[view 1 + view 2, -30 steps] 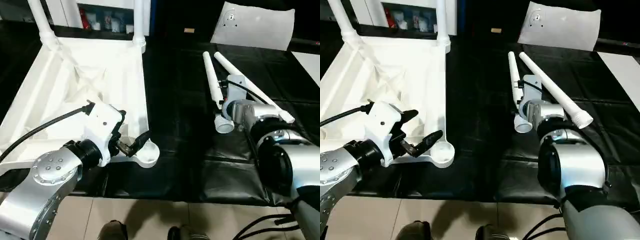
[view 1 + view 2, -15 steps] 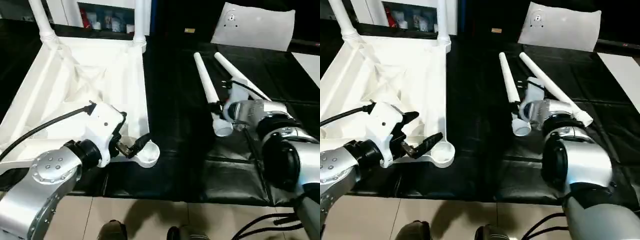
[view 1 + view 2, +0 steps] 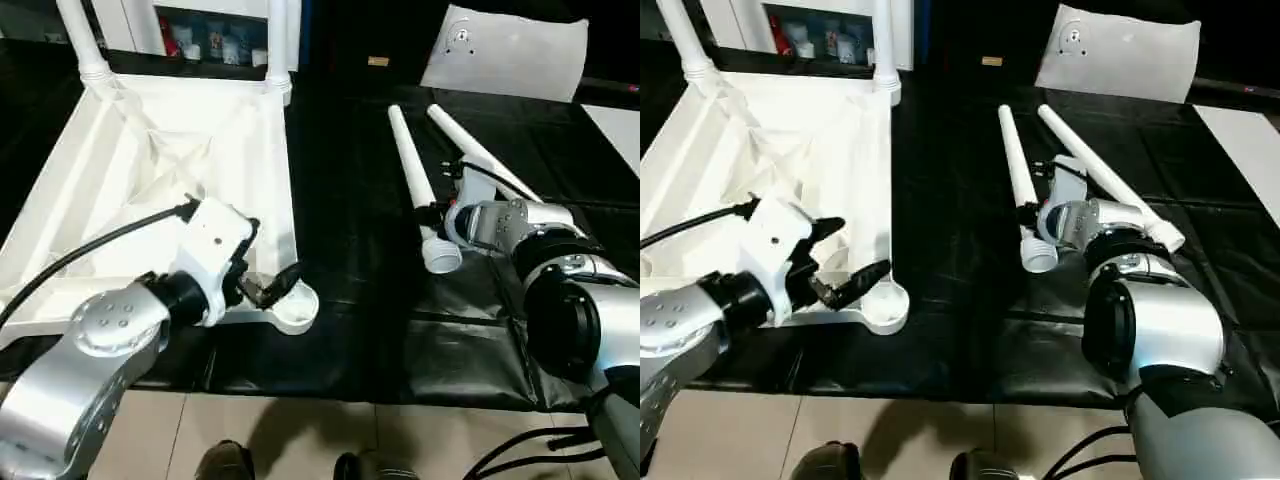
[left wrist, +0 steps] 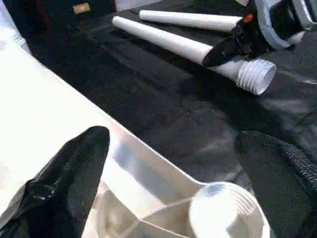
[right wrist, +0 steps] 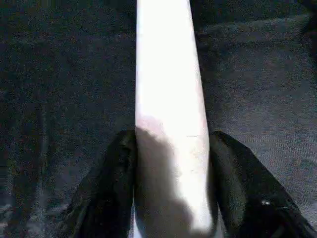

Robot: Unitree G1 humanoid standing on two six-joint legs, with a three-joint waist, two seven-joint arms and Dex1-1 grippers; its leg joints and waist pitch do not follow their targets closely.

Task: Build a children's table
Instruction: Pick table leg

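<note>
right wrist view: your right gripper point(image 5: 171, 198) clenches a white leg point(image 5: 168, 99), fingers point(image 5: 106, 193) on both sides
leg: lies on black mat point(image 3: 350, 200), beside second leg point(image 3: 490, 165)
left gripper point(image 3: 262, 272): your jaws spread wide, holding nothing, over the corner socket point(image 3: 297, 305)
tabletop point(image 3: 150, 180): underside up, left of the legs

L hand point(image 3: 845, 262) wide; R hand point(image 5: 171, 163) clamped.
</note>
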